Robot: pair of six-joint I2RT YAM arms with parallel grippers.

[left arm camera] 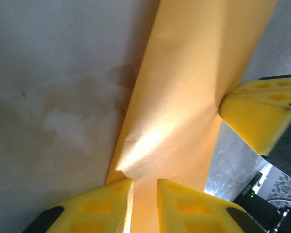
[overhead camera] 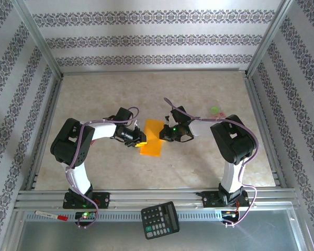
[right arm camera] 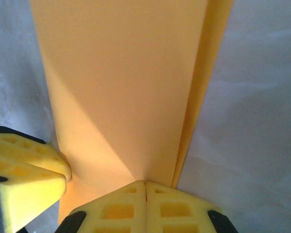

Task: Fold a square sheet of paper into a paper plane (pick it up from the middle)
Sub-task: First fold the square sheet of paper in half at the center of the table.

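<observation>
**Progress: centre fold made, dart not yet shaped**

We find the square sheet of paper (overhead camera: pixel 152 138) at the middle of the table (overhead camera: pixel 209 162), between the two arms. From above it reads as a plain rectangle, longer than it is wide. In the right wrist view two layers lie one on the other along a long edge, so we judge the halving fold done.

The left gripper (left arm camera: pixel 144 183) has its fingers drawn to a narrow slit with the paper's edge running into it, but we judge that not yet a pinch. The right gripper (right arm camera: pixel 145 184) has its pads pressed flat together on the opposite edge.

We cannot tell whether the sheet rests on the table or hangs just clear.

We see no slanted nose corners or wing folds, so most of the work is outstanding.
</observation>
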